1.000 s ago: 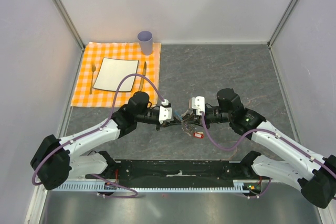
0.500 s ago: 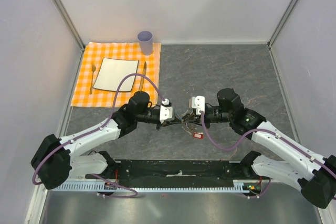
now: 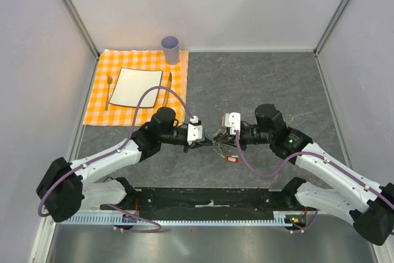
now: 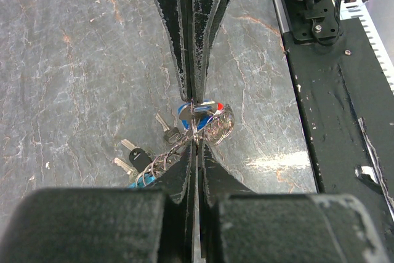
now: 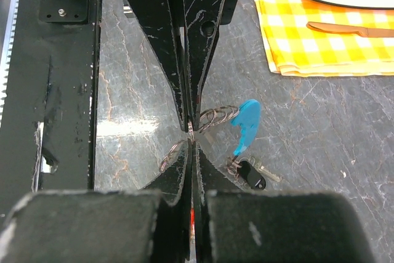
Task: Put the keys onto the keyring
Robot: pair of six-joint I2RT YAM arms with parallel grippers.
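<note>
Where both meet tip to tip above the table, the keyring is pinched from two sides: the left hand is clamped on its silver chain loops, and the right hand is closed on them too. Its cyan clasp is seen just beside the pinch, with the keys bunched next to it and a red-tagged key lying nearby.

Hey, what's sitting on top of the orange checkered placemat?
A white square plate, a fork left of it, a knife right of it, and a purple cup at the far right corner. Whatever lies under the plate is covered.
</note>
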